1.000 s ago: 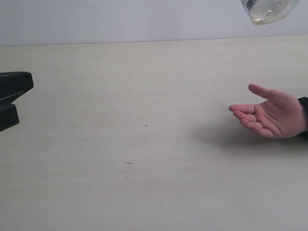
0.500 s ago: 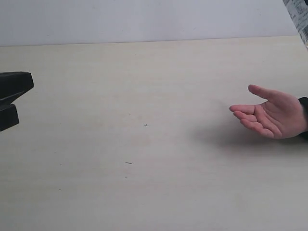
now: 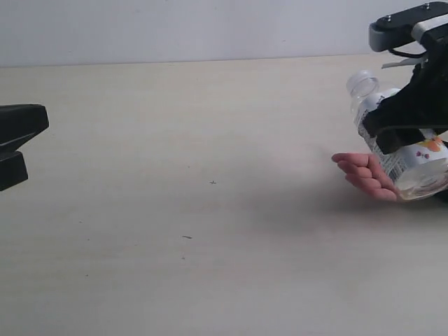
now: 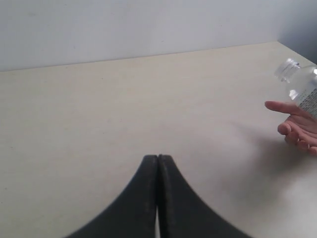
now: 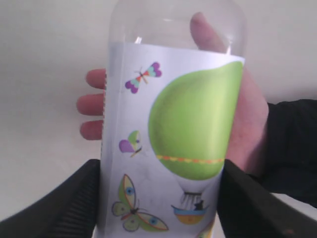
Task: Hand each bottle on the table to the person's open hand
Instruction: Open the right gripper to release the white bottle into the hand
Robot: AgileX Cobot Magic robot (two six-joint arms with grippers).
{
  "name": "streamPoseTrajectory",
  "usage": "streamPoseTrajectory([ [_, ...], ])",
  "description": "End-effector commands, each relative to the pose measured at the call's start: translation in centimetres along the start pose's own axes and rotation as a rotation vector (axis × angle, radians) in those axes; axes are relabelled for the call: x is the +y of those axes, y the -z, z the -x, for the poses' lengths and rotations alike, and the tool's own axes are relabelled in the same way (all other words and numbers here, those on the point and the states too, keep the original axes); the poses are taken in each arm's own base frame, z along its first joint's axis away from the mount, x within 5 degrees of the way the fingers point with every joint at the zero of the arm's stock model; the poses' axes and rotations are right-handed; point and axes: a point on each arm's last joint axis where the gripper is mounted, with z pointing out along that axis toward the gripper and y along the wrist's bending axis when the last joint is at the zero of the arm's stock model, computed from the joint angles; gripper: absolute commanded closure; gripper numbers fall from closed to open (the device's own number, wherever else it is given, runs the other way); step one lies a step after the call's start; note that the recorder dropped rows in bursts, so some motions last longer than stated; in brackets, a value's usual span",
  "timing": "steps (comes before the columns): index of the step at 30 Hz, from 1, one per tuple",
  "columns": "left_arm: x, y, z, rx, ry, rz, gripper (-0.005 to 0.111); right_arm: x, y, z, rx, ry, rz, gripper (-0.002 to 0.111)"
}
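One bottle (image 3: 414, 166) in sight, white label with green balloon and butterflies. One open hand (image 3: 368, 175), palm up, at right of table (image 3: 210, 210). Two claws. Right claw (image 3: 402, 122): jaws wide apart, clamped on bottle sides, bottle tilted over palm. Left claw (image 4: 157, 166): jaws pressed together, empty, far left.

In the exterior view the bottle (image 3: 418, 168) and the right gripper (image 3: 402, 133) cover the palm of the person's open hand (image 3: 364, 173); only fingertips show. That view's edge cuts off the left gripper (image 3: 31, 147), and the right wrist view crops the bottle's cap and base.
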Motion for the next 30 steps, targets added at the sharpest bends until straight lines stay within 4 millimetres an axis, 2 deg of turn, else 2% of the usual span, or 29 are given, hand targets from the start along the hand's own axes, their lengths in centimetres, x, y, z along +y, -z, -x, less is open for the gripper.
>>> streamPoseTrajectory([
  [1, 0.0, 0.1, 0.0, -0.004, -0.007, 0.002, 0.107, 0.1, -2.3, 0.8, 0.012, 0.010, -0.011, 0.108],
  [8, 0.0, 0.1, 0.0, -0.004, -0.007, 0.002, 0.107, 0.3, -4.6, 1.2, 0.059, 0.017, -0.006, 0.108],
  [13, 0.0, 0.1, 0.0, -0.004, -0.007, 0.002, 0.107, 0.3, -5.3, 1.1, 0.091, 0.018, -0.004, 0.108],
  [16, 0.0, 0.1, 0.0, -0.004, -0.007, 0.002, 0.107, 0.3, -5.4, 1.1, 0.093, 0.016, -0.004, 0.103],
  [18, 0.0, 0.1, 0.0, -0.004, -0.007, 0.002, 0.107, 0.3, -5.4, 1.1, 0.093, 0.004, -0.008, 0.095],
  [21, 0.0, 0.1, 0.0, -0.004, -0.007, 0.002, 0.107, 0.3, -5.4, 1.1, 0.093, 0.010, -0.014, 0.076],
  [25, 0.0, 0.1, 0.0, -0.004, -0.007, 0.002, 0.107, 0.2, -5.4, 1.1, 0.095, -0.016, -0.016, 0.044],
  [28, 0.0, 0.1, 0.0, -0.004, -0.007, 0.002, 0.107, 0.3, -5.4, 1.1, 0.093, -0.020, -0.014, 0.029],
  [30, 0.0, 0.1, 0.0, -0.004, -0.007, 0.002, 0.107, 0.3, -5.4, 1.1, 0.093, -0.021, -0.013, 0.023],
])
